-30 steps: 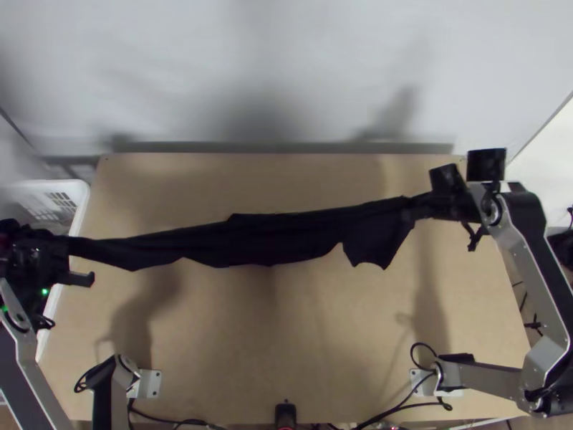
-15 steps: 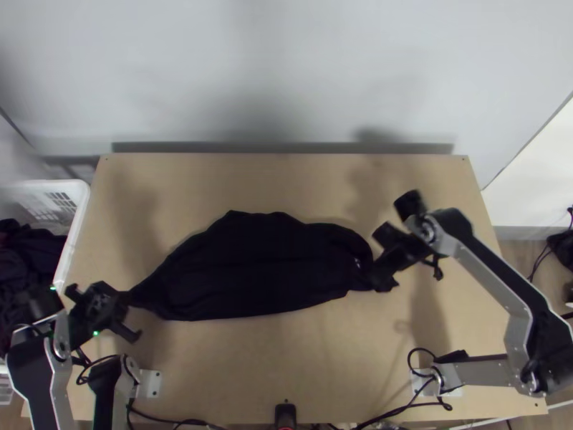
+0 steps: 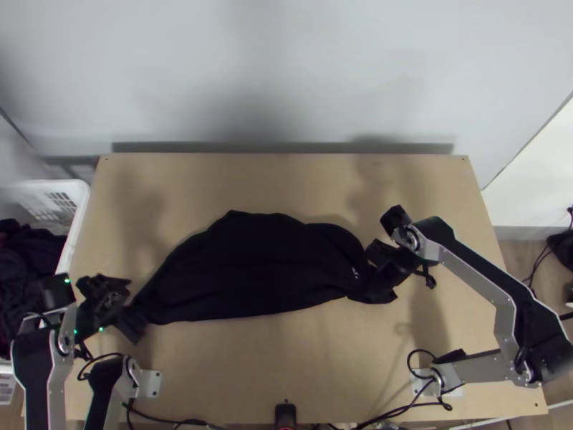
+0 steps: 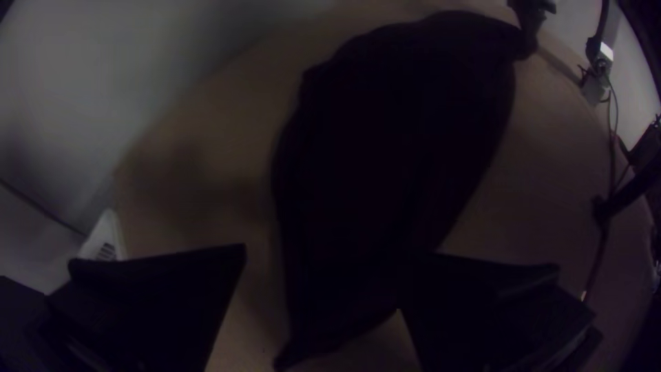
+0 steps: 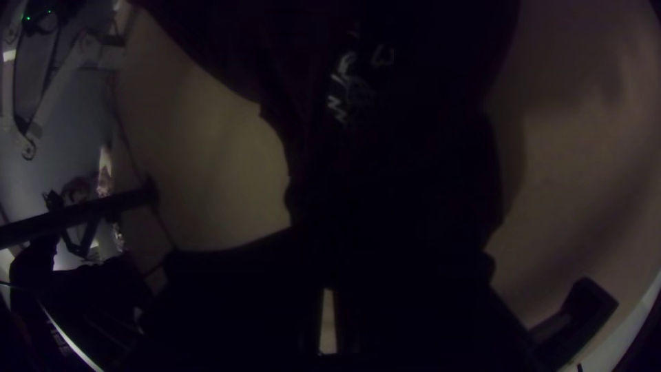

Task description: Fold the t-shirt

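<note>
I observed the t-shirt [image 3: 258, 269] spread unevenly on the table [image 3: 286, 365], long axis running crosswise from the left gripper [image 4: 329, 255], fingers wide over one end, to the right gripper [image 5: 328, 275], clamped on the other. Folding required securing the left end.

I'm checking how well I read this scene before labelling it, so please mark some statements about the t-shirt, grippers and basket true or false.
1. The t-shirt lies on the table. True.
2. The left gripper has its fingers shut tight. False: they stand wide apart.
3. White print shows on the t-shirt. True.
4. The white basket is at the table's right edge. False: it is at the left edge.
5. The right gripper is at the t-shirt's right end. True.
</note>
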### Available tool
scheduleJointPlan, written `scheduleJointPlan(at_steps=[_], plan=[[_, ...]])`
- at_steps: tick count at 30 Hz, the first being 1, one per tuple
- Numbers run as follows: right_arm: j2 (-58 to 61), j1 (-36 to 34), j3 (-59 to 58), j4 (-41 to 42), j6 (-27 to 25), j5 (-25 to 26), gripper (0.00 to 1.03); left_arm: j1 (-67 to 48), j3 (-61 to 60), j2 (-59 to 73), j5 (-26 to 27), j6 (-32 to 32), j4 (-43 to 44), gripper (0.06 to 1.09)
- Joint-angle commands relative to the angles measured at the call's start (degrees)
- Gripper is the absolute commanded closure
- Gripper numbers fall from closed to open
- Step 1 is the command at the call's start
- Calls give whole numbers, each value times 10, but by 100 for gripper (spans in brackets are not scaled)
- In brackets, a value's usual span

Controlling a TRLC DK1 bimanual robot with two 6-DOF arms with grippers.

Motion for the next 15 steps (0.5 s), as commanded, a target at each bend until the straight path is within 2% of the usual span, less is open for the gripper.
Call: scheduleJointPlan(at_steps=[1, 4, 7, 11, 15], plan=[[4, -4, 3, 17, 20, 4, 100, 43, 40, 71, 0, -1, 87, 11], [4, -2, 6, 23, 24, 4, 100, 34, 73, 124, 6, -75, 151, 11], [4, 2, 9, 28, 31, 4, 100, -43, 91, 182, 5, -137, 191, 11], [4, 10, 14, 33, 39, 4, 100, -174, 112, 289, -1, -172, 218, 11], [5, 17, 20, 33, 46, 5, 100, -255, 181, 439, 1, -186, 232, 11]])
